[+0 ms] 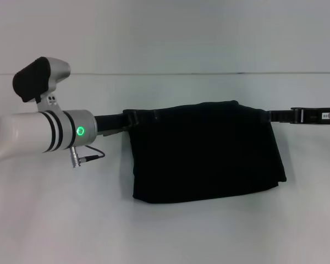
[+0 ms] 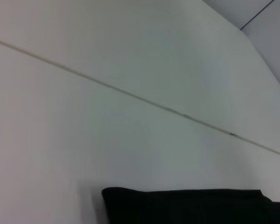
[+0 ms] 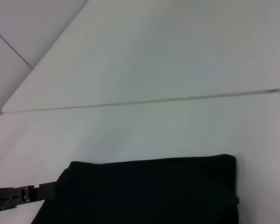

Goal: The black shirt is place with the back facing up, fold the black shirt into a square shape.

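Note:
The black shirt [image 1: 203,154] is a folded, roughly rectangular slab of plain cloth in the middle of the white table [image 1: 165,236], with no lettering showing. My left gripper [image 1: 129,118] meets its far left corner and my right gripper [image 1: 272,115] its far right corner. Both are shut on the cloth, and the far edge runs taut between them. The left wrist view shows only the shirt's [image 2: 186,207] edge. In the right wrist view the shirt [image 3: 144,193] lies with the left gripper [image 3: 46,189] at its corner.
The left arm's white forearm [image 1: 38,132], with a green light and a cable, crosses the left side of the table. A seam [image 1: 209,73] runs across the table behind the shirt. White tabletop surrounds the shirt on all sides.

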Robot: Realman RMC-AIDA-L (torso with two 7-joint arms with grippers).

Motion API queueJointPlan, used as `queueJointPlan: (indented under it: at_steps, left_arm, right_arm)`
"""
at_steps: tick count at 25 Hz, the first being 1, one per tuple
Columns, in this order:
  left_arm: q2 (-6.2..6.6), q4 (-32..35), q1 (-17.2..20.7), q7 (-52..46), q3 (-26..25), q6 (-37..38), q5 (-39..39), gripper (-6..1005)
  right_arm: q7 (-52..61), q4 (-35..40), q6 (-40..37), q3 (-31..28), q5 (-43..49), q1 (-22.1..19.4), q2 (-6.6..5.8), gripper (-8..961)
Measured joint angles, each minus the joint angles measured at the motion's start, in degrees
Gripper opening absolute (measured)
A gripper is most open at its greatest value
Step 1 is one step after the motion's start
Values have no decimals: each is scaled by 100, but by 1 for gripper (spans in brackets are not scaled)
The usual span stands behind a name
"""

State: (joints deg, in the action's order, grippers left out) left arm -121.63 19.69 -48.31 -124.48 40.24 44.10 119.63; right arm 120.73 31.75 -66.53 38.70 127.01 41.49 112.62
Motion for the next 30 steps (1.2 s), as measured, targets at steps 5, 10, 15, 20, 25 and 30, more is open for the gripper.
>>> queueJointPlan:
  at_steps: [5,10,15,20,25,30]
  left_arm:
    - [-9,-8,-38,63,35,-57,-1,881]
    - [-10,11,5,255,36,-77,-11,871]
    - [-10,-9,2,373,36,-95,-4,723]
    - [-10,-22,0,464,36,-96,0,495]
    - [-10,-23,-3,509,37,-93,0,193]
    - [-10,-22,-2,533,36,-72,0,118]
  right_arm:
    - [-28,-219,232,47,0,67,43,808]
    - [-37,-323,363,67,0,122,91,808]
    - [-13,-388,381,63,-19,162,134,808]
    - [11,-595,458,0,-61,280,161,808]
    - [-18,-761,645,-9,-258,412,240,809]
    - [-148,-793,1000,11,-551,481,370,809]
